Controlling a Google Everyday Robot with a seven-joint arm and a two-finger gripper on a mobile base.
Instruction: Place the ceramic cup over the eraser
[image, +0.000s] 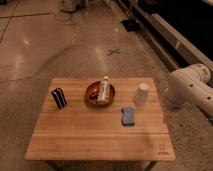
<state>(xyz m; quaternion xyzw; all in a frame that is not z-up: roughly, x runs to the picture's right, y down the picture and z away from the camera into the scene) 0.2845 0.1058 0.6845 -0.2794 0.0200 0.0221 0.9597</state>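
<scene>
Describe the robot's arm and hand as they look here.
The arm is pale grey-white, built of thick, smooth, rounded segments with a bulbous joint. No cables or markings show. The hand cannot be made out, so its look cannot be told.

Here's a light wooden table (95, 139) standing on a glossy speckled floor (40, 47), lamp glare pooling at left; a small cross mark (114, 51) lies beyond, and a pale ledge (172, 37) runs along the dark right side

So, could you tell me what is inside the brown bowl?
A white bottle lies in the bowl, beside a dark red object. The hand cannot be made out, only the arm.
</scene>
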